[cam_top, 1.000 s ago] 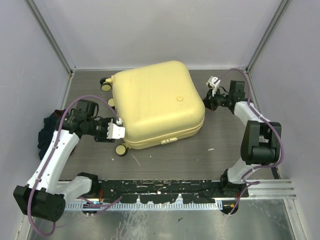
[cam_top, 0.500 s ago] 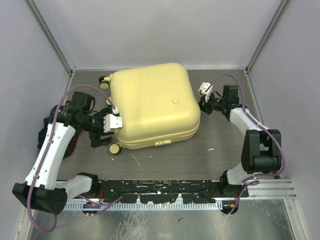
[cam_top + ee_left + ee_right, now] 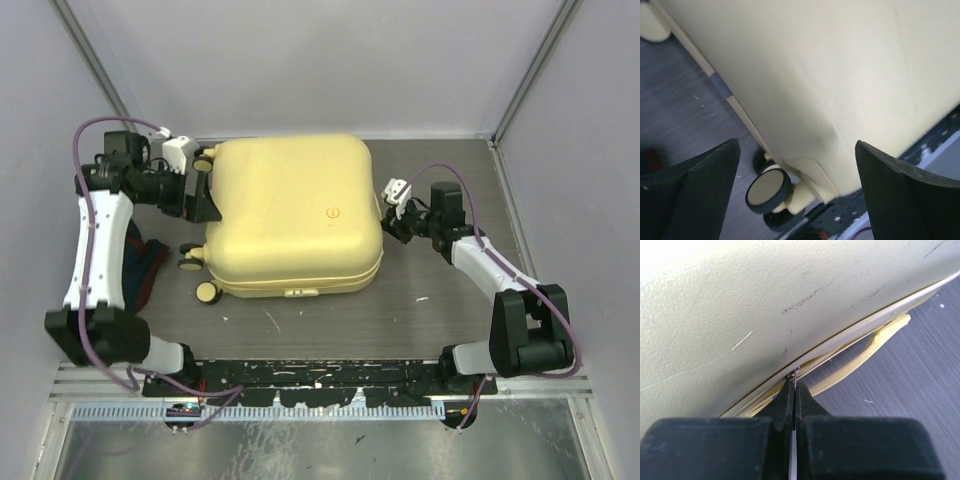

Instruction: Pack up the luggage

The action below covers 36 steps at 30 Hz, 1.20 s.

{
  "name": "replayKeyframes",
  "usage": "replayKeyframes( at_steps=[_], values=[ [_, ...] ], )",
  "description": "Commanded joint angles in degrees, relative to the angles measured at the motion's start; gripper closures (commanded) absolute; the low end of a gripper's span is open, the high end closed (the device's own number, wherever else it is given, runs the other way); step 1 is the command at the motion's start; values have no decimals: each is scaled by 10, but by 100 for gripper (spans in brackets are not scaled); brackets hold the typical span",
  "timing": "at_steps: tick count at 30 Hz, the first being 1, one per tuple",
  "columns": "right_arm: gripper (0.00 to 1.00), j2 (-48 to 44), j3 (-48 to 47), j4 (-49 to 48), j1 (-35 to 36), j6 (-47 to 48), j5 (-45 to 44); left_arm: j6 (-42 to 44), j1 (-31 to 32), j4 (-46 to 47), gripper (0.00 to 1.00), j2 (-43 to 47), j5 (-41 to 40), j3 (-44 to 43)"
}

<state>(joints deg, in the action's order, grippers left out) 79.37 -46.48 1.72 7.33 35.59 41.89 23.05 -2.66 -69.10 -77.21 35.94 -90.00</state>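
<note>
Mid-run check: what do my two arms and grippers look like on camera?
The left arm and right arm are built alike: white links between black joint housings, with a thin purple cable looping along each. A small white block sits at each wrist. The left gripper and right gripper have plain matte black, wedge-shaped fingers; I see no markings.

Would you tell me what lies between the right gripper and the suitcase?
Nothing: in the right wrist view the right gripper is shut at the zip seam of the suitcase, apparently pinching a small metal pull.
</note>
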Motion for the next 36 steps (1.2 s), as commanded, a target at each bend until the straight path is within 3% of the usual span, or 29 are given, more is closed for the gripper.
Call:
replayKeyframes(
  at_steps=[1,8,14,19,23,27,31,36],
  values=[
    [99,-39,24,-9,53,-52,59,-183,-74,50,3,-97,105,-31],
    [99,-98,74,-39,86,-117,25,-206,-57,83,19,-191,212,-22],
    [99,-160,115,-29,97,-152,11,-189,15,116,37,-265,200,-39],
    [99,-220,157,-36,122,-213,-12,-158,54,117,43,-340,136,-120],
    [99,-253,185,-56,164,-275,-46,-116,83,82,41,-393,75,-225],
    [99,-274,207,-88,202,-328,-87,-81,107,47,27,-384,-2,-317],
    [99,-265,214,-125,244,-371,-130,-67,118,95,17,-282,-48,-254],
    [99,-238,204,-147,268,-382,-163,-49,190,162,9,-109,-90,-83]
  ],
)
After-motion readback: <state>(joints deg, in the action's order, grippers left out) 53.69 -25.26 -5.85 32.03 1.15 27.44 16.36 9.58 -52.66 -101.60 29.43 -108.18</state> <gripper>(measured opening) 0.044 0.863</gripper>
